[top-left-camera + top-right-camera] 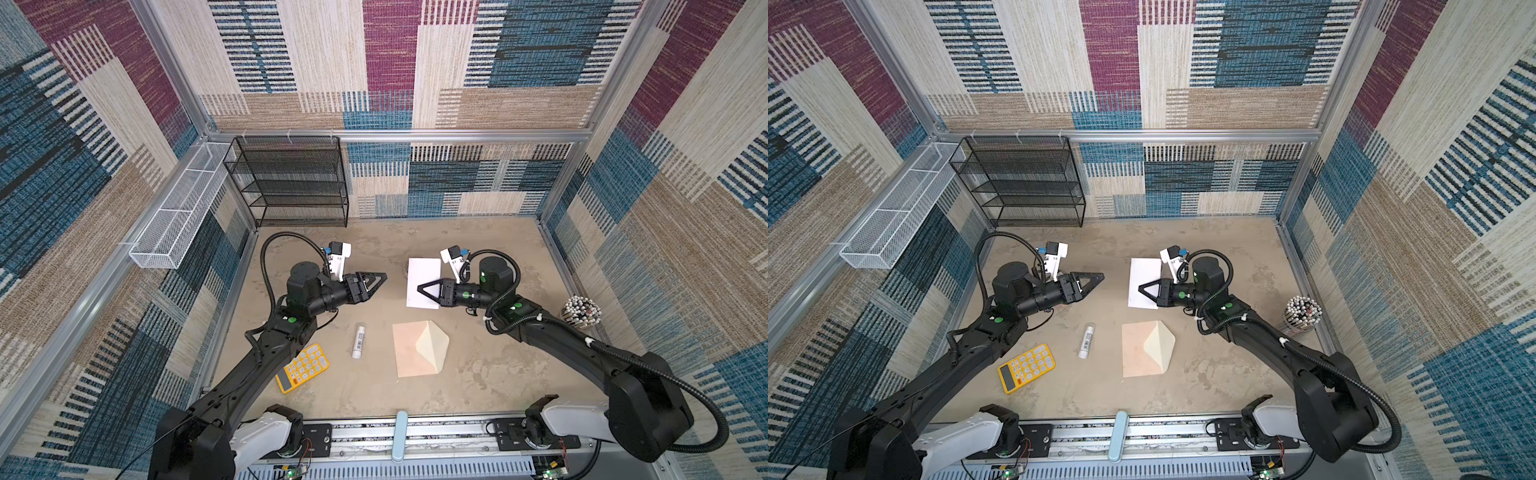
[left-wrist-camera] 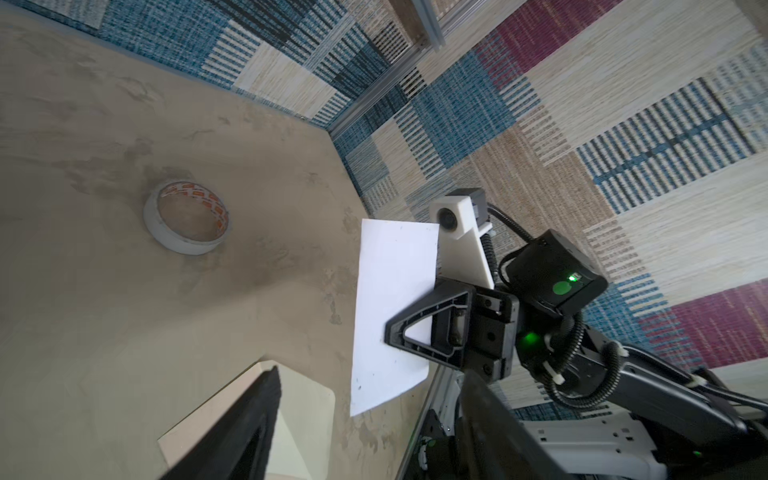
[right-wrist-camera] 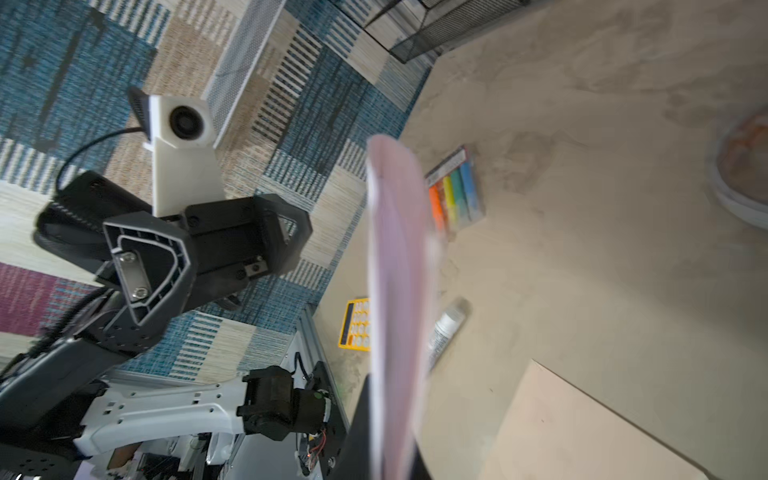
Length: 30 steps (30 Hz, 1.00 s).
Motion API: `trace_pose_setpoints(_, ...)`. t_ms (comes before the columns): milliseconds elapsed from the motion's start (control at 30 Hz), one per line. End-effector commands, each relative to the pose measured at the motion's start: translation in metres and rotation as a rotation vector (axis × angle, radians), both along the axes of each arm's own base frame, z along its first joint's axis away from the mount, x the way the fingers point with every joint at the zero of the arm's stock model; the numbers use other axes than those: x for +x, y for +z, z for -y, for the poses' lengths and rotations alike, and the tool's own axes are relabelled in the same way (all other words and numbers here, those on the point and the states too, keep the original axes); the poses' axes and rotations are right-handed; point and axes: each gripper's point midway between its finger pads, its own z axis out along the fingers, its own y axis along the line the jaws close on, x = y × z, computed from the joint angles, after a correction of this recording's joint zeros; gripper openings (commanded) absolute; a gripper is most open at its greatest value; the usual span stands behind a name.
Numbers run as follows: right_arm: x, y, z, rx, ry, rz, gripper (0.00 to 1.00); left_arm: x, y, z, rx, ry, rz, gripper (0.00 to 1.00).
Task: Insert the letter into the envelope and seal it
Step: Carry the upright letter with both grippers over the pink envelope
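So, my right gripper (image 1: 420, 288) is clamped across the letter (image 1: 423, 271): light, floppy, likely to sag. My left gripper (image 1: 383, 276), jaws apart, is empty; I'd pinch the free far edge.

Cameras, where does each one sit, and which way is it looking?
Both top views: high over the arms' bases, looking down at the table; both arms, the left tool and the right tool show.
Left wrist: on the left arm, facing the right tool shut on the letter; its own dark fingers show, spread apart.
Right wrist: on the right arm, facing the left tool, the letter edge-on up close; both own fingers show.
Shared: both wrist views see the letter and the envelope, and each sees the opposite arm.
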Motion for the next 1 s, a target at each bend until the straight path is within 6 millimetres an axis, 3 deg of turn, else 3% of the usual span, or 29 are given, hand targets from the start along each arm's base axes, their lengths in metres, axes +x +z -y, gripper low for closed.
trace_pose_setpoints(0, -0.019, -0.046, 0.02, -0.143, -0.034, -0.096, 0.0, -0.015, -0.043, 0.001, 0.138, -0.021, -0.098, 0.66)
trace_pose_setpoints(200, -0.045, -0.082, 0.043, -0.231, -0.076, -0.19, 0.0, -0.043, -0.094, 0.029, 0.261, -0.081, -0.205, 0.59)
trace_pose_setpoints(367, -0.056, -0.106, 0.05, -0.278, -0.073, -0.239, 0.0, -0.063, -0.127, 0.043, 0.32, -0.12, -0.286, 0.57)
trace_pose_setpoints(500, -0.061, -0.122, 0.054, -0.312, -0.072, -0.28, 0.0, -0.068, -0.143, 0.045, 0.343, -0.117, -0.339, 0.54)
trace_pose_setpoints(967, -0.058, -0.137, 0.055, -0.4, -0.076, -0.295, 0.0, -0.064, -0.184, 0.067, 0.348, -0.166, -0.439, 0.48)
